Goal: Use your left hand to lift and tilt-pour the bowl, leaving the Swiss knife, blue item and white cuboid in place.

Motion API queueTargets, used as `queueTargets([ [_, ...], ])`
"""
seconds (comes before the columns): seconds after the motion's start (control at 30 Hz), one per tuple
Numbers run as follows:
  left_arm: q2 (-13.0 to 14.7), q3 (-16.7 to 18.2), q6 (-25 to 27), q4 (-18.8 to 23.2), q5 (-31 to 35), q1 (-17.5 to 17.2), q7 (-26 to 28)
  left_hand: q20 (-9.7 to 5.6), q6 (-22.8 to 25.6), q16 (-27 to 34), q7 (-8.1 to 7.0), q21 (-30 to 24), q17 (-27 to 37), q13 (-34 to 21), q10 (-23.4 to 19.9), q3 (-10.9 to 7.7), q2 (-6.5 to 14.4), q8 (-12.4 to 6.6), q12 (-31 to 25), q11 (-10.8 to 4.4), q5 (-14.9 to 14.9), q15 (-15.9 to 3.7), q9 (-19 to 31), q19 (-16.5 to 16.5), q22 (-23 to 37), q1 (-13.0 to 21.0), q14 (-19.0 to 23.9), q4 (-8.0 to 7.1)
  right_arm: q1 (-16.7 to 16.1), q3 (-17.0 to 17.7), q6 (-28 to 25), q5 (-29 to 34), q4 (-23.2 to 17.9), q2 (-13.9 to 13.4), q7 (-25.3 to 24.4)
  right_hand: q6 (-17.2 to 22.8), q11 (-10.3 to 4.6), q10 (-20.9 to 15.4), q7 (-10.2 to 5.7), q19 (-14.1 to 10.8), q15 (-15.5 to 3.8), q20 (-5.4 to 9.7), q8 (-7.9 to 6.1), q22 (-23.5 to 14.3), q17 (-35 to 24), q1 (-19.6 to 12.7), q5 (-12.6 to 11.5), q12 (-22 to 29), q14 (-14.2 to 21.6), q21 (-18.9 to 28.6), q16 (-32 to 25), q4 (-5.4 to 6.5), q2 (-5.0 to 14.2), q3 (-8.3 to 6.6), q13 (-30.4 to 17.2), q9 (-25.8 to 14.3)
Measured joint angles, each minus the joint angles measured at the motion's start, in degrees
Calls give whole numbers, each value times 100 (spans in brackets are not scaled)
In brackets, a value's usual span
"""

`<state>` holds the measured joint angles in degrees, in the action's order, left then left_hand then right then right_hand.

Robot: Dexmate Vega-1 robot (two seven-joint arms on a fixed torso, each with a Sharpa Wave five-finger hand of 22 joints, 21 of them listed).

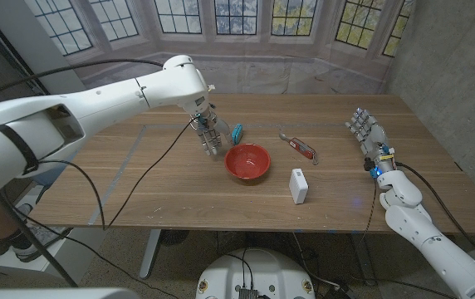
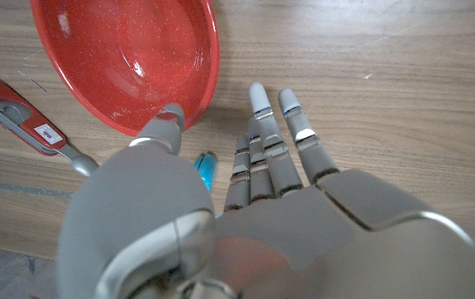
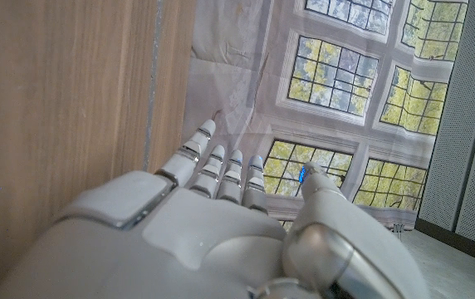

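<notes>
Red bowl (image 1: 247,161) upright mid-table, blue item (image 1: 237,133) just behind it, Swiss knife (image 1: 302,148) toward the right edge, white cuboid (image 1: 298,185) nearer the front edge.

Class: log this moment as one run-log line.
left robot hand: open beside red round bowl | bowl: on table, unlifted | right robot hand: open, idle

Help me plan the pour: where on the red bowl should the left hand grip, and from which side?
Grip the red bowl by its rim on the robot's left side, thumb inside, fingers under the outer wall. The left hand is already beside that edge, and the wall flares to a thin lip. The blue item sits close by, so probably approach low.
</notes>
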<state>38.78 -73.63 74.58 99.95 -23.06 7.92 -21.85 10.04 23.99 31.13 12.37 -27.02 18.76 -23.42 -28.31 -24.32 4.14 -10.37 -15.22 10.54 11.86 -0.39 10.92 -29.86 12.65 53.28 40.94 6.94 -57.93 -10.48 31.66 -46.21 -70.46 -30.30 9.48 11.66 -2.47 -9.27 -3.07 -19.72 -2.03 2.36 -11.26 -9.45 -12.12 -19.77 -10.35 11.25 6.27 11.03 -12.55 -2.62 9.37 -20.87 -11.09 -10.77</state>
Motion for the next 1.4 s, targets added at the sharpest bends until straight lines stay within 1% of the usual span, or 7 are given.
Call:
queueTargets([
  [0.23,-100,-195,-43,-108,101,96,-139,0,-37,21,21,0,27,6,0,4,0,0,4,0,-12,0,0,0,0,0,0,4,-33,28,114,-17,21,46,17,0,0,0,0,0,0,0,0,0,0,0,0,0,0,0,0,-16,0,-16,0,0],
  [0.63,-283,-496,-63,-288,261,218,-296,0,-57,132,1,-54,106,5,-35,13,0,-24,4,-34,-21,-33,1,-1,27,0,33,98,-126,95,262,-70,21,98,33,0,0,0,0,1,-25,0,0,0,1,-8,0,0,25,0,-1,-15,7,-16,0,0],
  [0.73,-337,-576,-72,-345,296,245,-330,-3,-57,161,1,-54,133,5,-55,37,0,-24,4,-54,-21,-34,1,-3,30,0,35,121,-135,106,285,-80,33,111,42,31,0,0,-31,1,-24,0,0,0,1,-30,0,0,25,0,-45,-15,30,-16,0,0],
  [0.83,-394,-643,-85,-397,336,264,-342,-63,-4,246,-8,-96,165,-6,-133,54,-27,-49,4,-125,-43,-105,1,-63,30,26,108,138,-142,115,313,-98,67,129,56,31,0,0,-31,1,-24,0,0,0,1,-30,0,0,24,0,-45,-15,30,-16,0,0],
  [1.03,-474,-712,-98,-458,400,271,-348,-125,182,371,-9,-161,235,-36,-284,45,-33,-116,4,-196,-43,-198,16,-125,29,45,219,176,-145,134,362,-127,136,166,88,32,-32,-32,-32,1,-24,0,0,0,1,-30,0,0,24,0,-45,-15,30,-16,0,0],
  [1.17,-525,-735,-100,-490,434,271,-325,-204,380,506,-42,-227,266,-58,-462,53,9,-188,-47,-292,-43,-296,16,-254,32,179,341,231,-153,146,385,-142,159,178,101,31,-32,-32,-32,1,-3,0,0,0,1,-30,0,0,45,0,-45,-15,30,-16,0,0],
  [1.4,-585,-756,-100,-516,484,250,-252,-303,614,625,-113,-330,318,-91,-666,53,-15,-238,-92,-414,-42,-418,15,-367,56,306,503,231,-178,165,415,-163,180,189,112,31,-31,-32,-31,1,-3,0,0,0,1,-30,0,0,45,0,-45,-15,30,-16,0,0],
])
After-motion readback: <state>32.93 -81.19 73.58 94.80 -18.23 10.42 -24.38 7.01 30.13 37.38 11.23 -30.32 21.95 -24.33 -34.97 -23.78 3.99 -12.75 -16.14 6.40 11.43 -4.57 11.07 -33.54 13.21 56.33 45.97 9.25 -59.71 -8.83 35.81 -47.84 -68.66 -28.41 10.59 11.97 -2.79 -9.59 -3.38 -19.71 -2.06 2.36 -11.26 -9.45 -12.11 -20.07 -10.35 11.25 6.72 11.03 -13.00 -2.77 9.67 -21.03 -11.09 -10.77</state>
